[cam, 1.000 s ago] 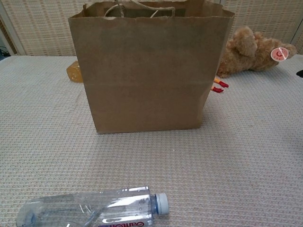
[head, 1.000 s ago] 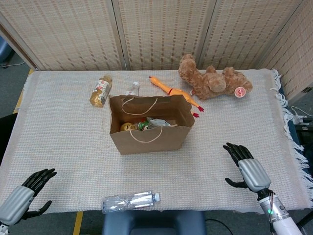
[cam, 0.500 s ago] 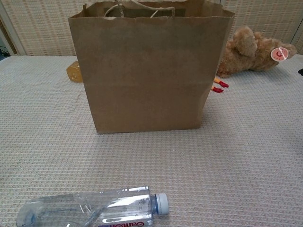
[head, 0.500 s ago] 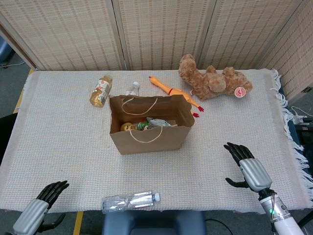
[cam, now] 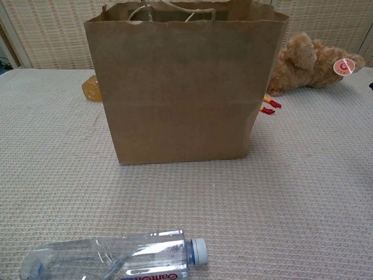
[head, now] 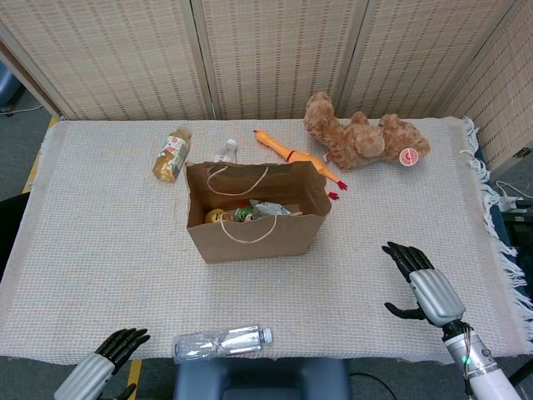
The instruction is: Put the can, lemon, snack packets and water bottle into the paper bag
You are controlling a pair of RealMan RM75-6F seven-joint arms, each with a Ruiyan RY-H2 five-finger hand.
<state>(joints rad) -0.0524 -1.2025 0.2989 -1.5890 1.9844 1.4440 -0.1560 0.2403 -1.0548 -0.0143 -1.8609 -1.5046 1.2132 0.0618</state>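
Note:
The brown paper bag (head: 256, 213) (cam: 180, 87) stands open in the middle of the table. Inside it I see the yellow lemon (head: 216, 216) and crumpled snack packets (head: 265, 209). A clear water bottle (head: 222, 342) (cam: 116, 259) lies on its side at the table's front edge, cap to the right. My left hand (head: 98, 373) is low at the front left corner, fingers spread, holding nothing, left of the bottle. My right hand (head: 423, 284) hovers open over the table's right side, far from the bag.
A brown teddy bear (head: 362, 135) (cam: 309, 64) and a rubber chicken (head: 296, 157) lie behind the bag. A tea-coloured bottle (head: 171, 153) and a small clear bottle (head: 226, 151) sit at the back left. Woven screens close off the back.
My left hand has slid right along the front edge and dropped lower, closer to the water bottle. The right hand has barely moved.

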